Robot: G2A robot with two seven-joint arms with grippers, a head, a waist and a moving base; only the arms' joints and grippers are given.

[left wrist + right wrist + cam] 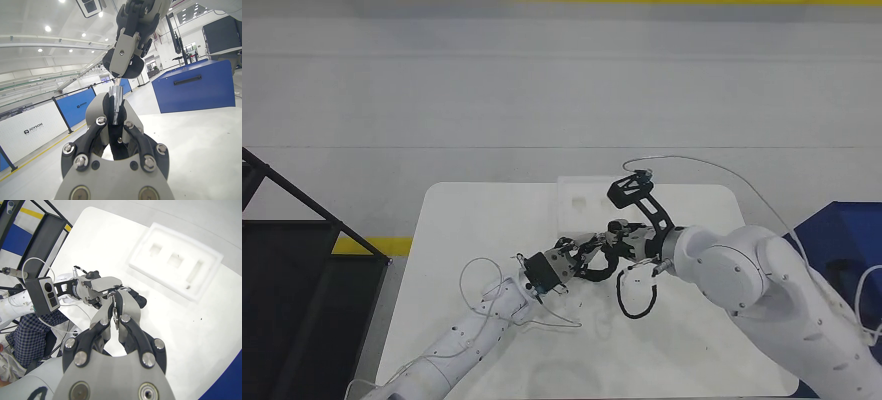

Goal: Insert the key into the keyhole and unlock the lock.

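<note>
My left gripper (114, 106) is shut on the lock (115, 103), a shiny chrome cylinder held upright between its black pads. Right above the lock, my right gripper (121, 73) points down at it, shut on the key (117, 80), whose silver blade meets the lock's top end. In the right wrist view my right gripper (115, 306) pinches the flat silver key (115, 313), with its tip at the lock (111, 294) in the left gripper (111, 291). From above, both grippers meet over the middle of the white table (472, 240), around the lock (587, 257).
A white foam tray (175, 262) with three empty recesses lies at the table's far side, seen also from above as the foam tray (587, 205). A black frame (292, 260) stands left of the table. A blue cabinet (194, 89) is on the right.
</note>
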